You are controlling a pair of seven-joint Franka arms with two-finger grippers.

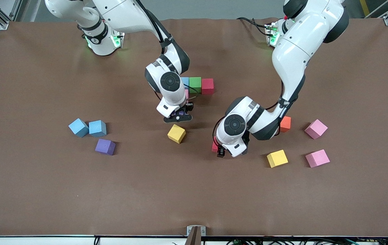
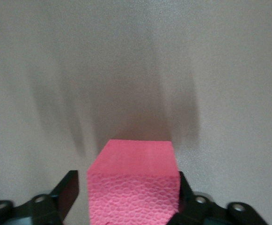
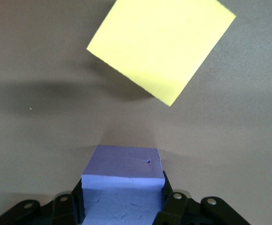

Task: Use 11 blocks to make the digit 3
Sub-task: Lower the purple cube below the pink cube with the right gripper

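Brown matting covers the table (image 1: 44, 190), and from the front a short row is started: blue (image 1: 184, 81), green (image 1: 195, 84) and red (image 1: 207, 85) blocks touching, near the arms' bases. Loose blocks lie scattered nearer the camera, so most of the 3 looks unbuilt. Right gripper (image 1: 179, 117) hangs beside that row; left gripper (image 1: 221, 151) is low at a red block (image 1: 214, 147). Left wrist view: gripper (image 2: 128, 197) has jaws flanking that block (image 2: 133, 183), one touching, one with a gap, not yet clamped. Right wrist view: gripper (image 3: 122, 199) clenches a purple block (image 3: 122, 180), a yellow block (image 3: 161, 44) below.
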